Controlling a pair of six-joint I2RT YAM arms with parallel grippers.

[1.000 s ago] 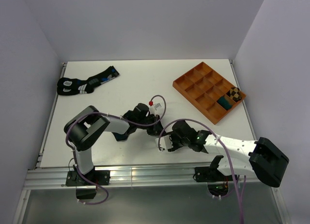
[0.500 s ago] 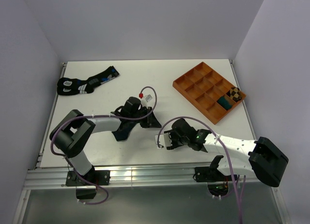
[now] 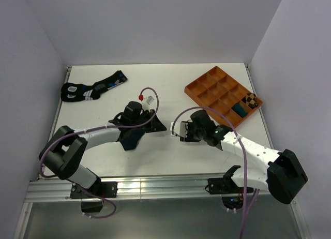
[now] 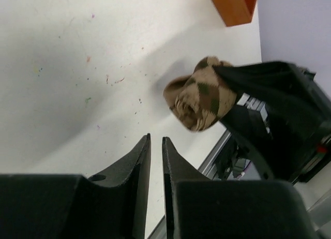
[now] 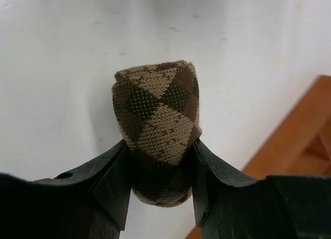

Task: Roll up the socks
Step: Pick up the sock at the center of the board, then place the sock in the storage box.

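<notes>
**Right pincer point(image 5: 160, 146) clamped on the rolled argyle sock point(image 5: 155, 104); left pincer empty**

From above: a second ago my two pincers met low on the white table point(image 3: 155, 84), near my bases, with my left arm folded tight. Now my left arm lies stretched out and its elbow has swung to the left. My left pincer point(image 3: 160, 128) points across at my right one, just beside it but apart. My right pincer has travelled away from the base, toward the orange tray point(image 3: 206, 108). The tray and the black socks point(image 3: 92, 89) at the far left lie where they were. The tray is a rigid grid of square cells. At its right end one cell holds a second argyle roll point(image 3: 251, 100) and the neighbouring cell a dark green roll point(image 3: 239, 109). My own roll is too small to make out here.

Left wrist: my two flat black fingers stand a narrow slit apart, with nothing between them. Beyond them the roll shows its spiral end, a soft knit in tan and dark brown, gripped by my right pincer's black fingers. Its shadow falls on the speckled table beside it.

Right wrist: my fingers press in on both sides of the roll's lower half. It is a stubby, rounded cylinder, with diamonds of tan, brown and dark green in a fine ribbed knit. Its upper half stands out past my fingertips. The tray's smooth orange wall is at the right edge.
</notes>
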